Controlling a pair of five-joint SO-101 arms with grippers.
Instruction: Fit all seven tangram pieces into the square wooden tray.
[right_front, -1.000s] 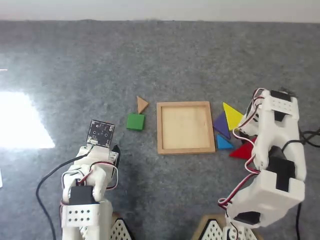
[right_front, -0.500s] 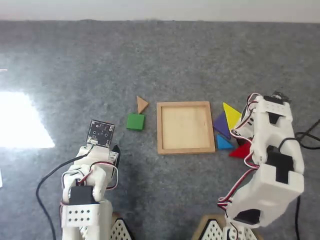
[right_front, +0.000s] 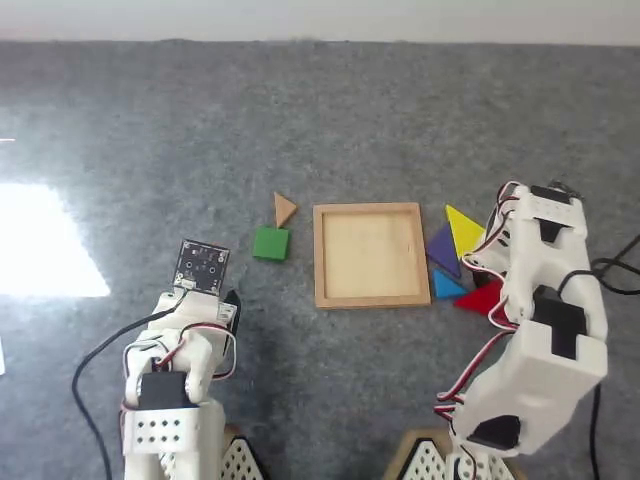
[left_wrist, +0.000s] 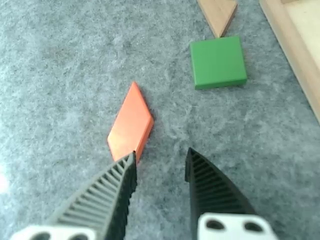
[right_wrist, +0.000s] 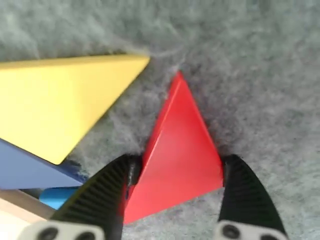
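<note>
The square wooden tray lies mid-table with nothing in it. To its left sit a green square and a tan triangle. To its right lie the yellow, purple, blue and red triangles. My right gripper is open and low over the red triangle, one finger close to each side of it. My left gripper stands open just short of an orange parallelogram, with the green square beyond.
Grey felt covers the table. The right arm hangs over the pieces right of the tray. The left arm sits near the front left. A bright patch of light lies at the far left.
The right arm has shifted slightly left and down over the red triangle, covering more of it. The left arm and all other pieces have stayed put, but the red triangle has slid slightly left.
</note>
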